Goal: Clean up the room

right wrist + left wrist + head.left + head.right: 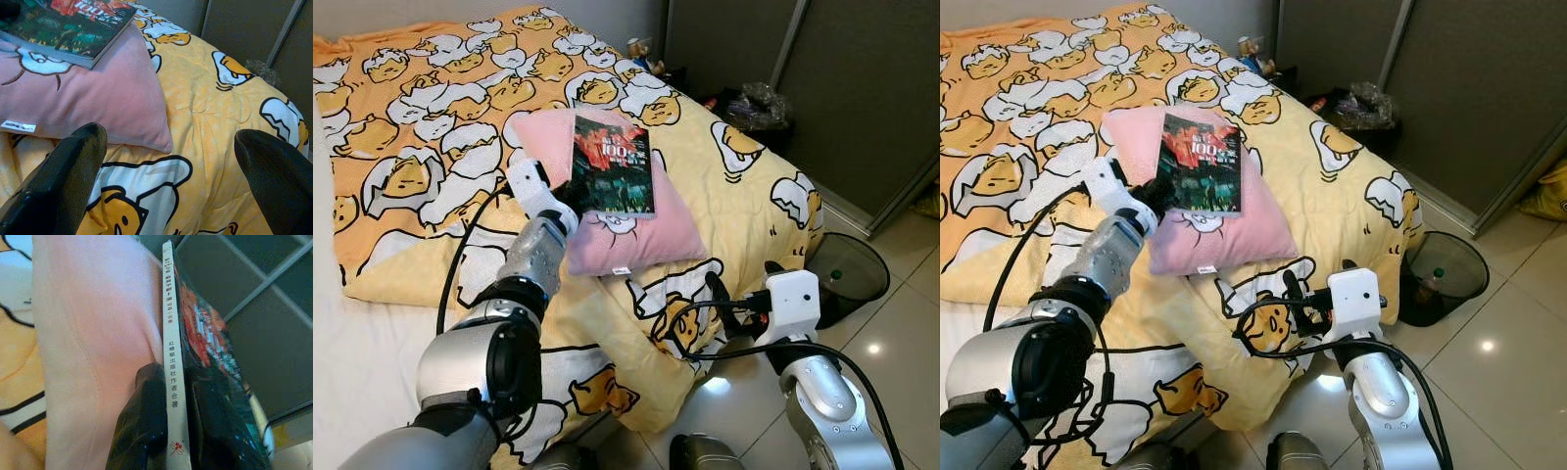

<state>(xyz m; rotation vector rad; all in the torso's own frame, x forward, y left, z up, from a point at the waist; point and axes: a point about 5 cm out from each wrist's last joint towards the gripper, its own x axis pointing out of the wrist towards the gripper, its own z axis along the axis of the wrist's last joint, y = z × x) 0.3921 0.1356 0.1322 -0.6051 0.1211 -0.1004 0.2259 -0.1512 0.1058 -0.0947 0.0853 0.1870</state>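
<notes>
Left tool (570, 199) clamps the book (613, 164) spine on the pink pillow (636, 240); right tool (171, 171) gapes wide.

Pink pillow (636, 235); yellow egg-print quilt (431, 117)

The book (613, 166) carries the figures "100" on its red and dark cover, read both from the head views and from the right wrist view; the smaller characters beside them are too blurred to read. Its white spine (172, 382) bears vertical Chinese print: the lower part reads "紅蜻蜓出版社作者合著", with a small red mark beneath; the upper lines are unclear. A white tag (18, 126) on the pillow (636, 235) has dark print too small to read.
</notes>
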